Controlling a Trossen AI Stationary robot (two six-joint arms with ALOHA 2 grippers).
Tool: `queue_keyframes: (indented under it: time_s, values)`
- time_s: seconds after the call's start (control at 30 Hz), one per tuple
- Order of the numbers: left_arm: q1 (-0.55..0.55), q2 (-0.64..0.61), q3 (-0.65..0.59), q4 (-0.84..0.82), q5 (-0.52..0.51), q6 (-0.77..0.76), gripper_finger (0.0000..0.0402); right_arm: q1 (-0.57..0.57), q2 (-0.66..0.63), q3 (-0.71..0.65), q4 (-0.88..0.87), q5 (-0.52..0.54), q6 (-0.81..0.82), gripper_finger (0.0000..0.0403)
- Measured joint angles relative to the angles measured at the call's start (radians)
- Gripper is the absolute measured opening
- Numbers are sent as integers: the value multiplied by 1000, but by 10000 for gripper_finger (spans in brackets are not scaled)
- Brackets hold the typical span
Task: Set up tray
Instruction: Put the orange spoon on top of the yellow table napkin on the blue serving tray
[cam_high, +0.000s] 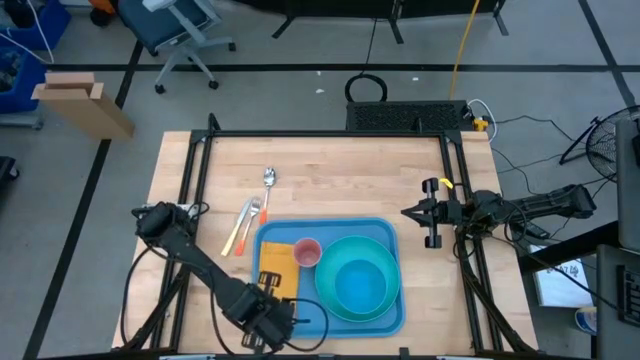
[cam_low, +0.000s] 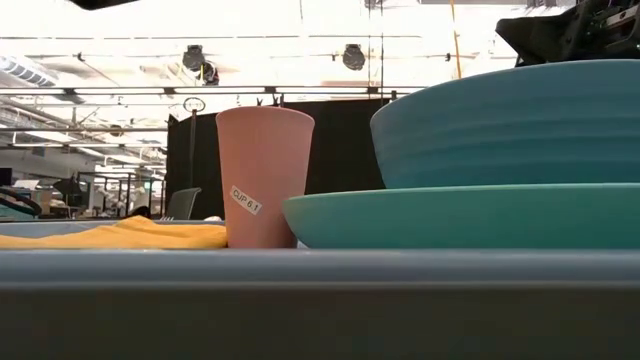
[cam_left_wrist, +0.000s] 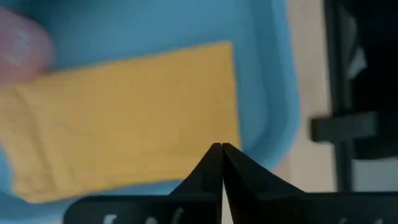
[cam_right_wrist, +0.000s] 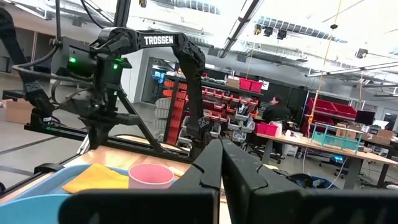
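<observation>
Closest, the left pincer, fingers pressed together and empty, hovers over the yellow napkin in the near left corner of the blue tray. Beyond sit pink cup and turquoise bowl. Judging from this, cutlery beside the tray comes next: open wide, descend slowly. Right pincer, closed, waits far right

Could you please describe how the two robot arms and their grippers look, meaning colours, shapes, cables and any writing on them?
Both arms are dark, built of slim jointed segments. The left arm ends in two black fingers tapering to points; in the right wrist view it carries white "TROSSEN" lettering and small green lights. The right arm has thin black cables looping around it and a small yellow part near the right gripper. The right gripper's fingers are also black and tapered.
</observation>
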Motion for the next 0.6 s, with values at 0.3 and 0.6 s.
queue_keyframes:
  time_s: [0.3,0.6]
  values:
    - [31,0,0,-141,-292,42,4,0,0,0,0,-1,15,0]
    - [178,-173,-3,128,-341,454,2,0,0,0,0,-1,15,0]
